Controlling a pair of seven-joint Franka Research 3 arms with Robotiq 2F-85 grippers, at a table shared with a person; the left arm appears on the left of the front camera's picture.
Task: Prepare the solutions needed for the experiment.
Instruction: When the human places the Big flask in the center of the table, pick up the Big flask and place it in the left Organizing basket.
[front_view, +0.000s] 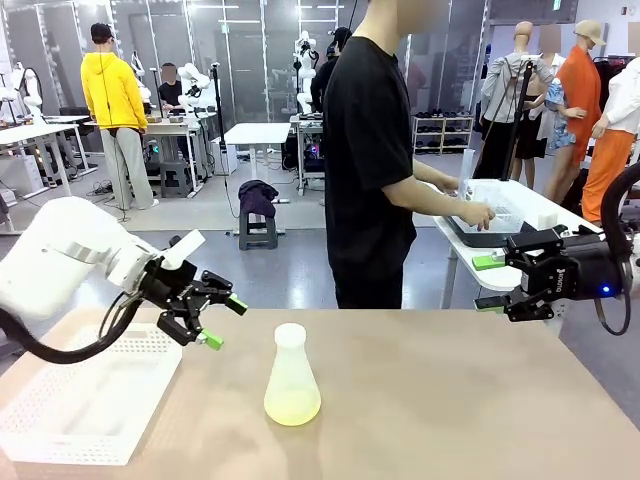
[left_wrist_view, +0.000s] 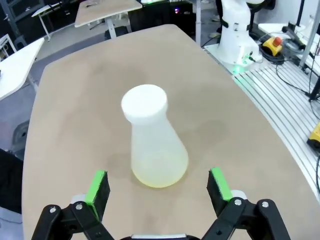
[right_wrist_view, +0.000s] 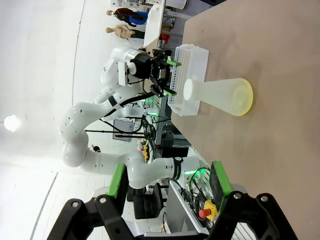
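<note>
A translucent conical flask (front_view: 291, 377) stands upright near the table's middle, with a shallow layer of pale yellow solution (front_view: 292, 407) at its bottom. The left wrist view shows the flask (left_wrist_view: 152, 140) just ahead of the fingers, and in the right wrist view the flask (right_wrist_view: 220, 95) lies farther off. My left gripper (front_view: 223, 322) hovers open above the table, left of the flask, holding nothing. My right gripper (front_view: 489, 283) is open and empty at the table's right far edge. Its green pads (right_wrist_view: 118, 182) stand wide apart.
A white perforated tray (front_view: 90, 395) lies on the table's left front, under my left arm. A person (front_view: 375, 150) stands beyond the far edge, hands at a tray (front_view: 490, 225) on a white side table behind my right gripper.
</note>
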